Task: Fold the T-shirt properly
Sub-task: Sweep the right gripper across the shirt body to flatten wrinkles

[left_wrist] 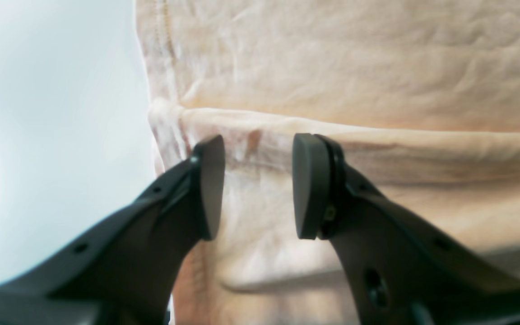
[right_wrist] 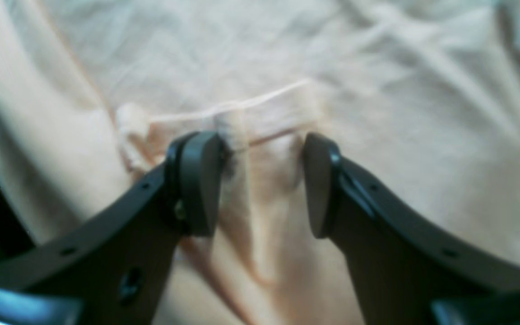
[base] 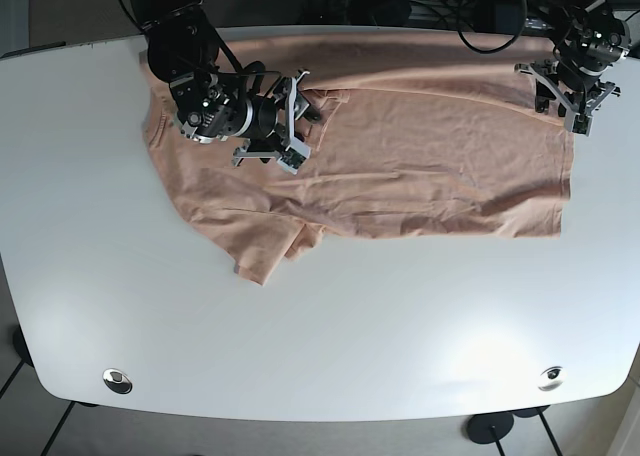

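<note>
A peach T-shirt (base: 430, 156) lies on the white table (base: 350, 326), its upper part folded over lengthwise and a sleeve (base: 265, 256) sticking out at the front left. My left gripper (base: 558, 98) is open at the shirt's far right edge. In the left wrist view it (left_wrist: 257, 153) straddles a folded edge of the cloth (left_wrist: 355, 67) near a seamed side. My right gripper (base: 300, 121) is open over the shirt's upper left part. In the right wrist view it (right_wrist: 260, 149) hangs over a hemmed fold (right_wrist: 260, 108) of the cloth. Neither holds cloth.
Bare white table (left_wrist: 39, 113) lies just left of the cloth in the left wrist view. Two metal discs (base: 117, 380) (base: 550, 377) sit near the table's front corners. Cables (base: 430, 1) run behind the far edge.
</note>
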